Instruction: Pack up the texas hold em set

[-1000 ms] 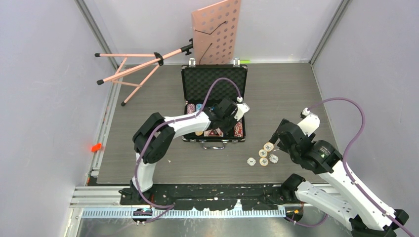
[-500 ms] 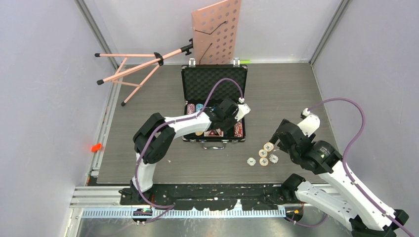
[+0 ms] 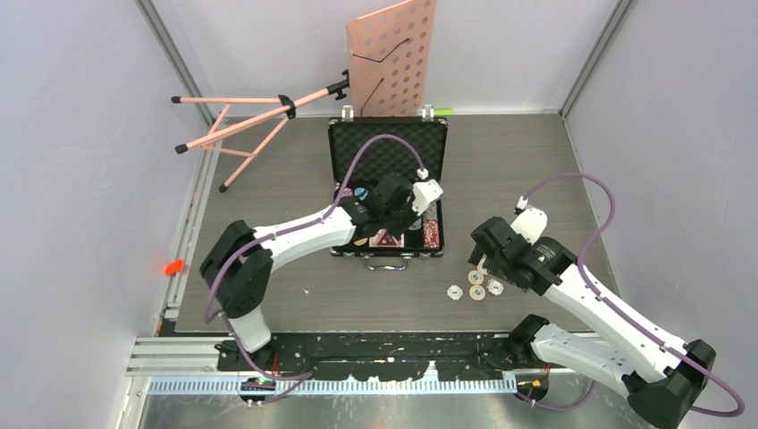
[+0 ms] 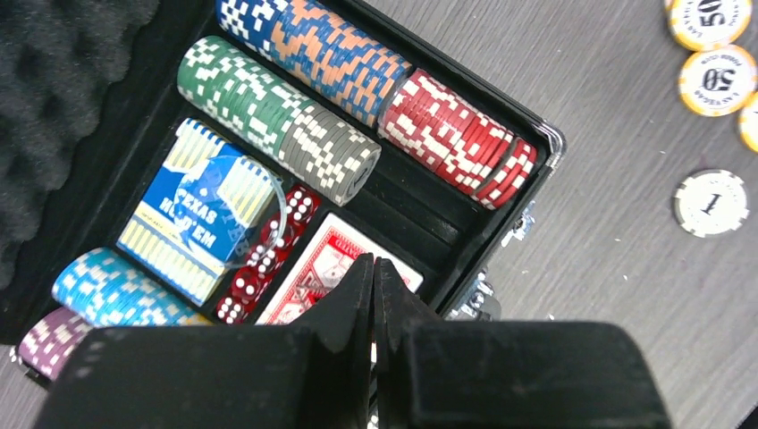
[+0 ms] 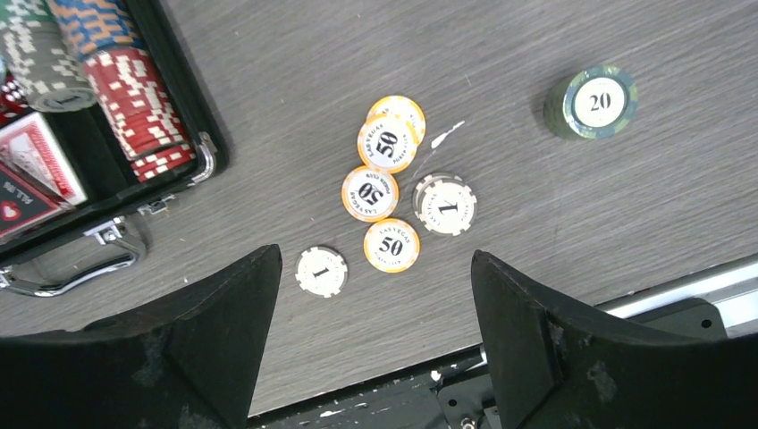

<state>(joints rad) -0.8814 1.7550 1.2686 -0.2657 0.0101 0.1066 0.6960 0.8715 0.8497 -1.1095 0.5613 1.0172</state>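
Grey tabletop (image 5: 554, 116) w/ loose chips (image 5: 391, 243) just ahead of the right gripper (image 5: 375, 268), jaws wide apart; open briefcase (image 5: 188, 98) sits ahead-left of it. Left gripper (image 4: 373, 268) is pinched together, empty, over the red card deck (image 4: 313, 264). Best bet IMO: centre on one chip, drop straight, close across its rim w/o catching neighbours.

Pink music stand (image 3: 391, 58) lying at back, grey table (image 3: 527, 161), small red object (image 3: 173, 266) left

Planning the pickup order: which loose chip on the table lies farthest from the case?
The dark green chip marked 20. It lies alone, beyond the cluster of orange 50s and white 1s, on the side away from the case.
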